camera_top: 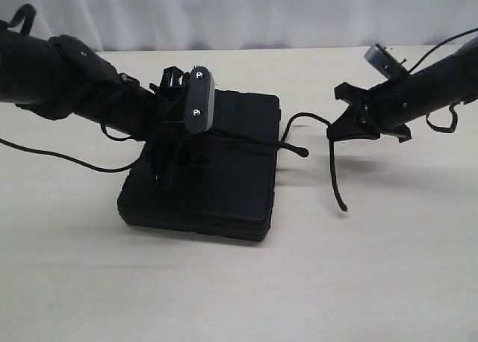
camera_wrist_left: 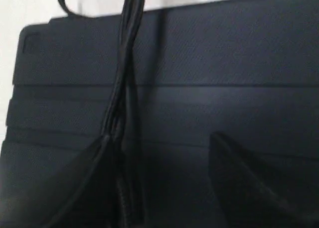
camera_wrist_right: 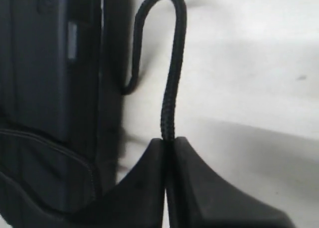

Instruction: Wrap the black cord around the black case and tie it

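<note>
The black case (camera_top: 224, 178) lies flat in the middle of the pale table, its ribbed lid (camera_wrist_left: 224, 88) filling the left wrist view. The black cord (camera_top: 254, 139) crosses the lid to a folded loop just past the case's right edge, and another stretch of it arcs from low at that side over to my right gripper (camera_top: 342, 127). That gripper is shut on the cord (camera_wrist_right: 172, 78) a little off the case's (camera_wrist_right: 40, 78) side. A free tail (camera_top: 336, 178) hangs down to the table. My left gripper (camera_top: 168, 170) points down onto the lid, jaws open (camera_wrist_left: 160, 138). The cord (camera_wrist_left: 127, 54) runs beside one finger (camera_wrist_left: 84, 178).
A thin black robot cable (camera_top: 60, 157) trails over the table on the left. The pale tabletop (camera_top: 373, 267) stretches around the case, and a white curtain (camera_top: 261, 13) hangs behind it.
</note>
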Robot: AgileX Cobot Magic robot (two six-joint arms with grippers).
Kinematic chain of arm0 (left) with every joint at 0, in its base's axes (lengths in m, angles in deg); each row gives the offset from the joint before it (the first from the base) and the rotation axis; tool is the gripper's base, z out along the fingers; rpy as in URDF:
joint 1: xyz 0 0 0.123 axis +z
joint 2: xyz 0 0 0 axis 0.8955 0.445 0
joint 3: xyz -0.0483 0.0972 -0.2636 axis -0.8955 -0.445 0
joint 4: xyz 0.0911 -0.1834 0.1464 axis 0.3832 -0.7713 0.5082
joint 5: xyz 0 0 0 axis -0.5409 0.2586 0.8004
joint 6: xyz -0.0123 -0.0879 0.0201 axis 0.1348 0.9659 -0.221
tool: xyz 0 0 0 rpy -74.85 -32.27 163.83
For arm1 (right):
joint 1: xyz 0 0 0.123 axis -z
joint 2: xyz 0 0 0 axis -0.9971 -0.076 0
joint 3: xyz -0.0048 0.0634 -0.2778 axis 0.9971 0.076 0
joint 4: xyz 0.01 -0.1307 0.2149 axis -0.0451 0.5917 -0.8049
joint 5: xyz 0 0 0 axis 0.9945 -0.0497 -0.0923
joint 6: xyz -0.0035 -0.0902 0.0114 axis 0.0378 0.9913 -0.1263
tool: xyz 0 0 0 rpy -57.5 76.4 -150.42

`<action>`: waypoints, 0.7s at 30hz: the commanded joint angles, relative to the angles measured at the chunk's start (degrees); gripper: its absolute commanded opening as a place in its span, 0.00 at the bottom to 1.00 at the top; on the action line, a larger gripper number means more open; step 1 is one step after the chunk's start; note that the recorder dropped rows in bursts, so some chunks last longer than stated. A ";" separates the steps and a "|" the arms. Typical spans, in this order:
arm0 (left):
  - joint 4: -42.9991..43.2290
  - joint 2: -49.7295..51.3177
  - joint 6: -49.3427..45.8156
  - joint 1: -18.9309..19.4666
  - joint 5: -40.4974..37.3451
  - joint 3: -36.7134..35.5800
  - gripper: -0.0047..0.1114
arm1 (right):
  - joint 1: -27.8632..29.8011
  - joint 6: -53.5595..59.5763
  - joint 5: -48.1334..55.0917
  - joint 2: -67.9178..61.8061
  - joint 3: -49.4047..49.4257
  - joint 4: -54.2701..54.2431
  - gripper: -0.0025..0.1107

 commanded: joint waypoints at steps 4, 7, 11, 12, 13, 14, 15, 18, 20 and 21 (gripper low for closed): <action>-0.84 2.29 -1.12 -0.09 7.40 0.08 0.51 | 1.77 9.54 6.07 0.29 -0.46 -14.08 0.06; -0.84 3.37 -1.12 -0.09 6.93 0.08 0.50 | 1.62 14.76 7.52 0.29 -0.46 -18.54 0.06; -0.84 4.12 -1.27 -0.09 6.91 0.08 0.25 | 1.62 18.53 7.36 0.29 -0.46 -20.73 0.06; -0.84 4.12 -1.28 -0.09 6.91 0.08 0.21 | 1.62 18.97 7.10 0.29 -0.46 -21.57 0.06; -0.84 4.12 -1.61 -0.09 6.91 0.08 0.15 | 1.62 19.72 6.99 0.29 -0.46 -22.51 0.06; -0.84 4.12 -2.21 -0.09 6.91 0.08 0.07 | 1.73 21.47 6.86 0.29 -0.46 -25.16 0.06; -0.84 4.12 -2.21 -0.09 6.91 0.08 0.04 | 1.73 22.51 6.96 0.29 -0.46 -27.25 0.06; -0.84 4.12 -2.21 -0.09 6.09 0.08 0.04 | 1.73 25.51 8.48 0.29 -0.46 -34.21 0.06; -0.84 4.12 -2.21 -0.09 5.96 0.08 0.04 | 1.73 29.57 11.31 0.29 -0.46 -39.77 0.06; -0.84 4.12 -2.21 -0.09 5.96 0.08 0.04 | 1.73 31.41 12.44 0.29 -0.46 -41.32 0.06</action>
